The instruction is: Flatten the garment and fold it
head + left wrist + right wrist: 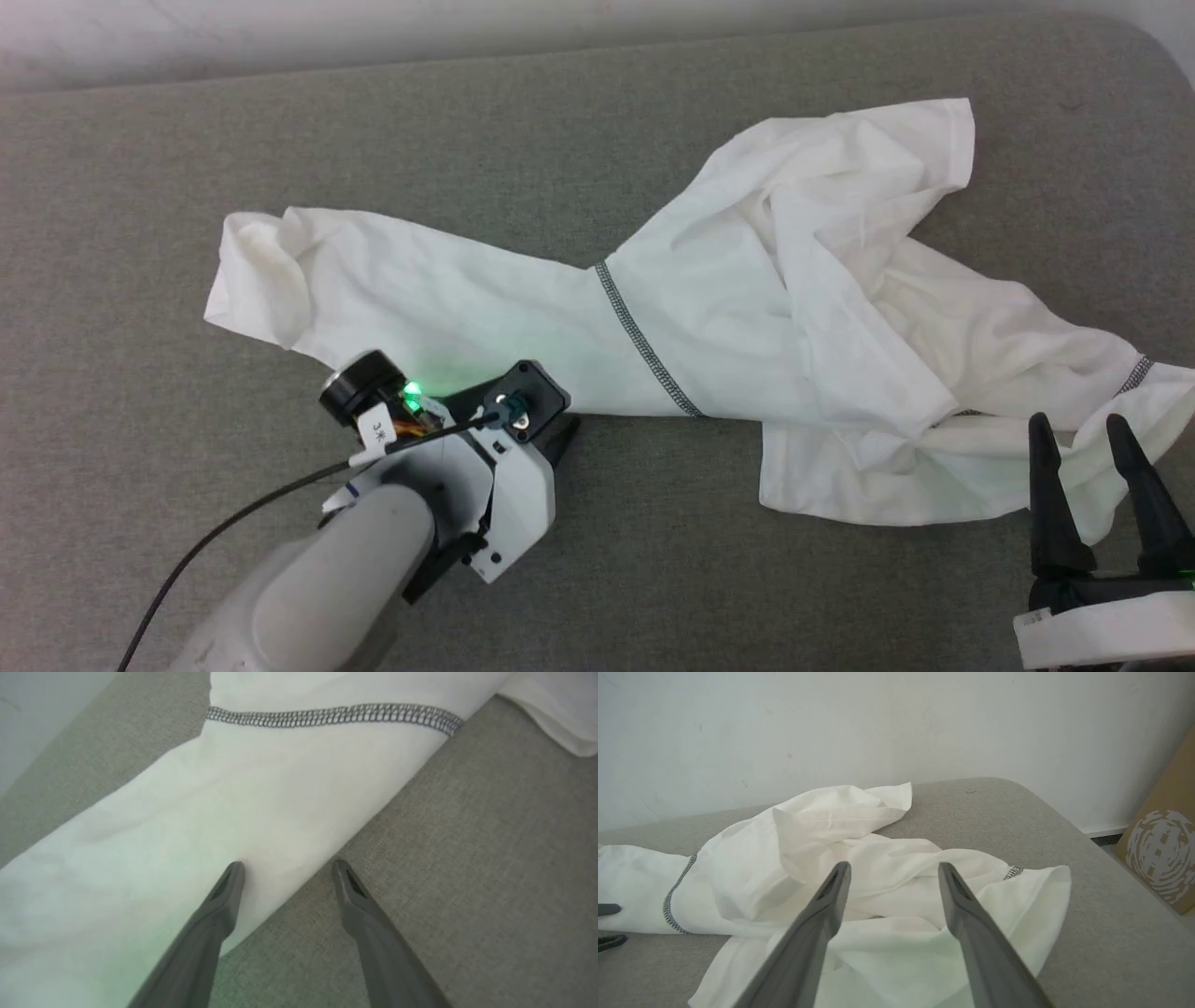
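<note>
- The right hand (pixel 1076 422) is nearest, at the lower right of the head view. Its two dark fingers are spread wide and point away from the robot, with nothing between them.
- In the right wrist view its fingertips hang over the crumpled near hem of the garment (pixel 747 308); I cannot tell whether they touch the cloth.
- The left hand (pixel 287 865) is at the lower left, on a pale forearm with a black cable (pixel 233 523) running back along it and a green light (pixel 411 387) on the wrist.
- Its fingers also stand wide apart and grip nothing. In the left wrist view one finger lies over the near edge of a sleeve and the other over the bare bench (pixel 653 560).
- The garment lies unfolded across the middle and right of the grey bench.
- One long sleeve stretches flat to the left and ends in a rumpled cuff (pixel 252 271).
- A dark zigzag seam (pixel 644 341) crosses where that sleeve meets the body.
- The body is bunched and folded over itself on the right, with a second short stretch of seam (pixel 1134 373) near the right edge.
- Beyond the bench is a pale wall (pixel 878 718), and off its right end leans a brown cardboard box (pixel 1162 858).
</note>
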Robot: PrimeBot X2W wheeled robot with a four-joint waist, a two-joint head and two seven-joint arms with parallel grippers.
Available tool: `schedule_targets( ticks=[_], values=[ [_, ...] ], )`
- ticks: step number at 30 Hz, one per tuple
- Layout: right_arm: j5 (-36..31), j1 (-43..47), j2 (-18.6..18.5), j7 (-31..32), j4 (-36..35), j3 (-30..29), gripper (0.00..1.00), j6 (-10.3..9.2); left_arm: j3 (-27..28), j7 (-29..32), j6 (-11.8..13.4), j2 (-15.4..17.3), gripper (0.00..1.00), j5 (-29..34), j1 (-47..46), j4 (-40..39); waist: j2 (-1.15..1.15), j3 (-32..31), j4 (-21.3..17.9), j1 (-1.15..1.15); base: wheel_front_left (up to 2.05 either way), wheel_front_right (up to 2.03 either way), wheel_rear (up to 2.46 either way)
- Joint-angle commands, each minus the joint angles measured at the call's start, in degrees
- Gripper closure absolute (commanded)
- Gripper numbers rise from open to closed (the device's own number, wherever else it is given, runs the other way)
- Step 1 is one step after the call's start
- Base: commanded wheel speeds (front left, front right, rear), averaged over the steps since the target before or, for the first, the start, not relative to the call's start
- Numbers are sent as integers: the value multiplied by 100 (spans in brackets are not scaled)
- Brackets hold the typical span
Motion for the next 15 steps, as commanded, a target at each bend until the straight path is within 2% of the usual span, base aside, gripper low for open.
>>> schedule_targets(
  ticks=[1, 5, 6, 7, 11, 15],
  values=[
    [26, -85, 12, 8, -38, 14, 0, -4, -69, -42, -37, 34, 0, -49, -103, 101, 0, 125, -75, -1, 0, 0, 0],
    [16, -123, 12, 84, -85, 64, 0, -4, -194, -445, -38, 41, 0, -71, -244, 563, 0, 160, -87, -1, 0, 0, 0],
    [12, -129, 12, 102, -94, 70, 0, -4, -211, -544, -38, 9, 87, -113, -242, 670, 0, 152, -79, -1, 0, 0, 0],
    [10, -129, 12, 117, -104, 73, 0, -4, -239, -652, -38, -36, 100, -185, -233, 749, 0, 136, -61, -1, 0, 0, 0],
    [0, -91, 12, 179, -140, 64, 0, -4, -230, -1065, -38, -194, 100, -557, -203, 835, 0, 8, 78, -1, 0, 0, 0],
    [22, -49, 13, 217, -128, 51, 0, -4, 112, -1372, -38, -314, 100, -1265, -54, 532, 0, -247, 268, -1, 0, 0, 0]
  ],
)
